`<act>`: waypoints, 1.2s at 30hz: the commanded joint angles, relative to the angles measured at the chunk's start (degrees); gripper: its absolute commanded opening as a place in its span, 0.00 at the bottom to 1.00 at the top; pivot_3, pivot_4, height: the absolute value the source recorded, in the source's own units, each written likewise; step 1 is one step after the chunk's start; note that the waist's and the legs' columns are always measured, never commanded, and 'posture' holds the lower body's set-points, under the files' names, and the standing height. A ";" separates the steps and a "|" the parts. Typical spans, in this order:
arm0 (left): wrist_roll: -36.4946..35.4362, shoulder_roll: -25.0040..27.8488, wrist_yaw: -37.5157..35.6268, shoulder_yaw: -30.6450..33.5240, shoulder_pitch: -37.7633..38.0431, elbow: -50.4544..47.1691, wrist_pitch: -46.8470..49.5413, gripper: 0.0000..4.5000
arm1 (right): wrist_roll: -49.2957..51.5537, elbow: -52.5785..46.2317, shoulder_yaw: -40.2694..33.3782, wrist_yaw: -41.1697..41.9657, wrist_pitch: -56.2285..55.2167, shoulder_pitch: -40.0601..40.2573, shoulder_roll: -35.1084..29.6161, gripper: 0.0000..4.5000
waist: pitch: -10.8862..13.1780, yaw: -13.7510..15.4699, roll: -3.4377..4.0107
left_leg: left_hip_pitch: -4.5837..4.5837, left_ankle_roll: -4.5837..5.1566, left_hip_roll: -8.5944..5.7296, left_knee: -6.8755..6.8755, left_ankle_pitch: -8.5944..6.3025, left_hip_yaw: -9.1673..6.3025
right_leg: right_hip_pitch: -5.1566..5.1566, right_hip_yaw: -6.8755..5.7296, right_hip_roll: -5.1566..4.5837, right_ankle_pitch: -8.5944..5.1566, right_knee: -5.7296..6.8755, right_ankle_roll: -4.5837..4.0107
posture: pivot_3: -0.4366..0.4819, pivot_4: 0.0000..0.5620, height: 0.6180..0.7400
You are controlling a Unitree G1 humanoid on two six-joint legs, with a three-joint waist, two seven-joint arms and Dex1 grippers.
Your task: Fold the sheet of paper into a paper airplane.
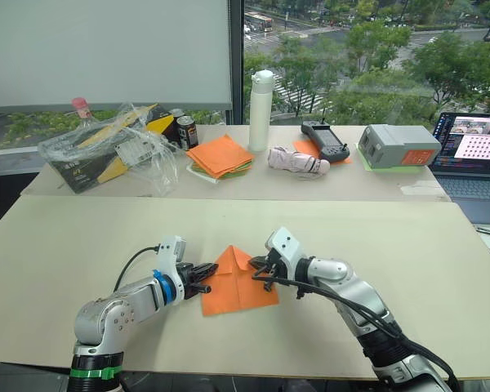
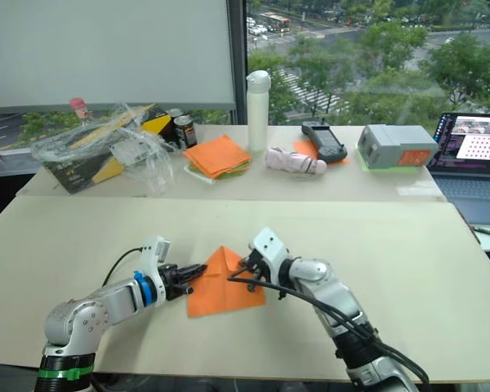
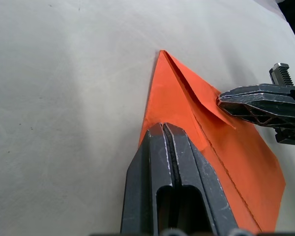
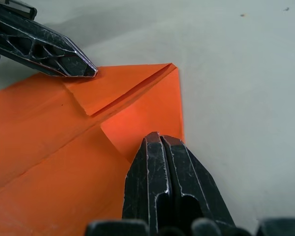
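The sheet of paper (image 1: pixel 238 290) lies on the near table, bright orange, its two top corners folded in to a point at the far end, with a centre crease. My left gripper (image 1: pixel 206 280) is shut, its tips resting on the paper's left edge (image 3: pixel 162 129). My right gripper (image 1: pixel 258 266) is also shut, and its tips press on the right folded flap (image 4: pixel 157 137). Both grippers lie low on the table and face each other across the pointed end. The right flap lifts slightly along its fold.
On the back table are a stack of orange and green sheets (image 1: pixel 220 155), a white bottle (image 1: pixel 261 110), a can (image 1: pixel 186 131), a plastic-wrapped box (image 1: pixel 106 147), a handheld controller (image 1: pixel 325 140), a grey box (image 1: pixel 396 147) and a laptop (image 1: pixel 474 155).
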 commanded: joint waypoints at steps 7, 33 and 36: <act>0.39 -2.25 3.79 -2.17 -3.94 0.68 3.70 0.00 | -1.73 0.54 1.13 0.36 -0.67 1.17 -0.22 0.00 | 0.01 0.07 -0.01 | 0.00 0.00 0.00 0.00 0.00 0.00 | 0.04 -0.01 0.00 0.00 -0.08 0.00 | 0.48 0.27 1.00; -0.46 -7.92 3.94 -1.06 -8.22 6.01 0.62 0.00 | -2.08 -1.39 1.16 -0.60 0.27 2.79 -0.25 0.00 | 0.02 0.05 -0.03 | -0.10 0.01 0.00 0.00 -0.01 -0.01 | 0.05 -0.04 0.00 0.01 -0.30 0.01 | 0.48 0.27 1.00; -0.20 -7.75 3.66 -1.54 -8.25 6.36 0.34 0.00 | -2.12 -1.56 1.07 -0.68 0.38 2.93 -0.37 0.00 | 0.02 0.06 -0.03 | -0.10 0.01 0.00 0.00 -0.01 -0.01 | 0.05 -0.04 0.00 0.01 -0.30 0.01 | 0.48 0.27 1.00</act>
